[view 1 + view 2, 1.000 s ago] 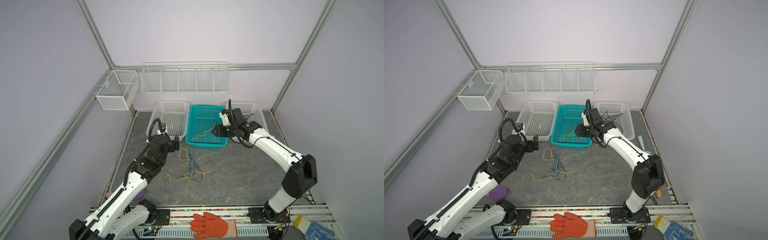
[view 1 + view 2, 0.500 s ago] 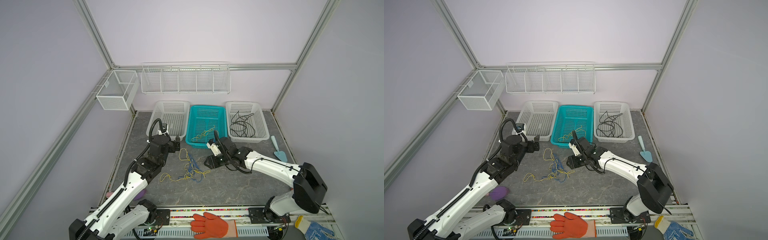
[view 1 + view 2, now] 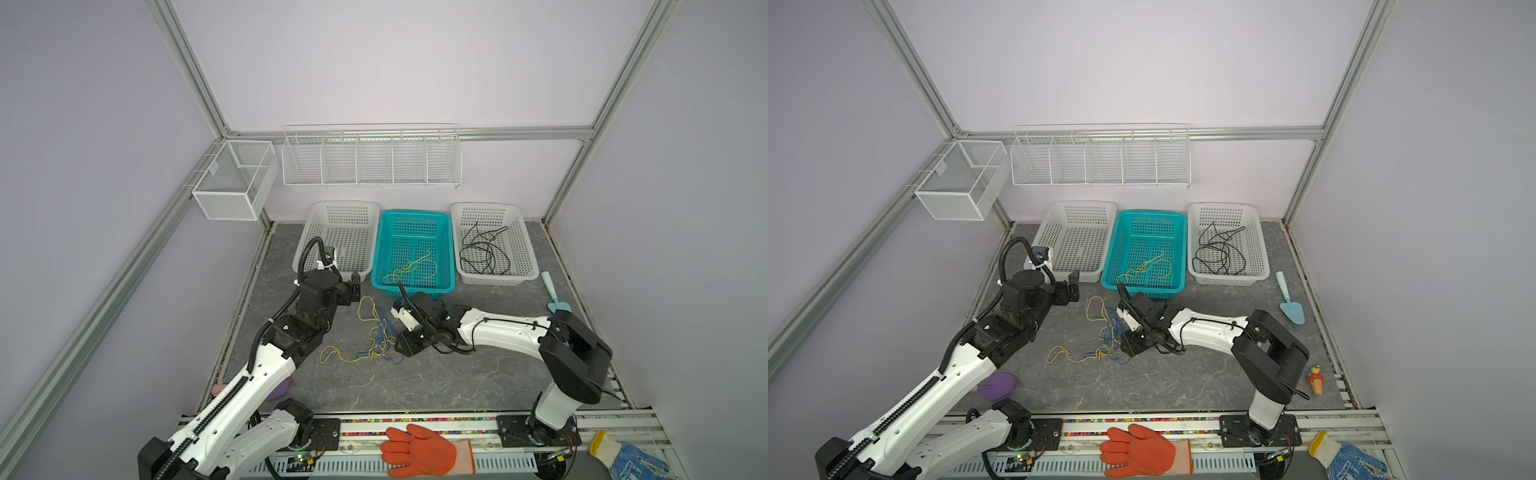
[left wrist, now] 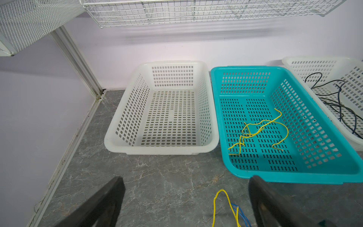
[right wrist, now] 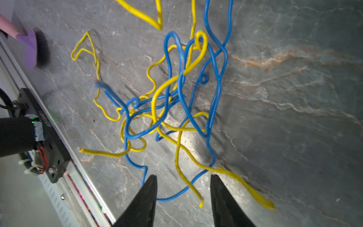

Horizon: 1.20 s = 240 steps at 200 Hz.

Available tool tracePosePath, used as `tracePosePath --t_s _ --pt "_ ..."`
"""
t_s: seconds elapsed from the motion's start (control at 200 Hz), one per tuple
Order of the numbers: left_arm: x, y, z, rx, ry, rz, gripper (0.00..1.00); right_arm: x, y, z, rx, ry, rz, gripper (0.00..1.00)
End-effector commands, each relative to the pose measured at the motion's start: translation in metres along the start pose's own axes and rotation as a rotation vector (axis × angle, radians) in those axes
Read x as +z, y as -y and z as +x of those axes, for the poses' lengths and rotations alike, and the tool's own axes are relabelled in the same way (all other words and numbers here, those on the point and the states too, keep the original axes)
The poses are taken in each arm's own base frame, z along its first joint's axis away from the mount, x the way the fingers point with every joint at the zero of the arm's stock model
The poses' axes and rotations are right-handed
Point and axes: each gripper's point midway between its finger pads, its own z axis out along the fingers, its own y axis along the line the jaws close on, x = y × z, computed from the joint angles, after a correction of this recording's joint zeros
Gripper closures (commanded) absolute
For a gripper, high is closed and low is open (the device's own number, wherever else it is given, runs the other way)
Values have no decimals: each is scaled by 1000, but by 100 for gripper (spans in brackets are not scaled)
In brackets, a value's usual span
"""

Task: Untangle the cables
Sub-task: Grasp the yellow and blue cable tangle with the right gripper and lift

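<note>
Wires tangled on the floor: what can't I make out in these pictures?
Both top views: the wires are too thin to tell which strand lies on top; the right hand hides its own fingertips.
Right wrist view: strands run off the top edge; one blue end is blurred.
Left wrist view: the bottom edge cuts off all but a yellow loop and some blue.

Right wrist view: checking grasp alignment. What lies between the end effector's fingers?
A blue cable bend and a yellow cable end lie there; the right wrist view shows them.
</note>
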Motion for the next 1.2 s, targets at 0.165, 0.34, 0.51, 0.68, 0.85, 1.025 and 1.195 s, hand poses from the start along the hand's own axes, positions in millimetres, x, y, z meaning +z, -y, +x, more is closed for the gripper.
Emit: tracePosePath --t_s 0.165,0.34,0.51,0.68,0.85,1.025,1.195 --pt "2 3 3 19 -11 7 1 1 -9 -5 -53 18 -12 77" --pt "3 3 4 23 -15 6 1 -15 -18 -8 -81 42 -42 89" --pt "3 3 5 17 -13 6 1 -46 -35 -14 -125 101 -97 93" --pt "5 7 7 26 -23 22 1 -83 -49 -18 -176 172 -151 93" --pt "5 12 6 26 -17 52 1 -114 -52 -27 -166 260 -222 93" --pt "-16 43 -15 -38 14 266 1 -139 -46 -36 -125 341 -284 93" --pt "-42 80 -18 -121 -110 501 1 -151 -38 -32 -109 392 -326 93"
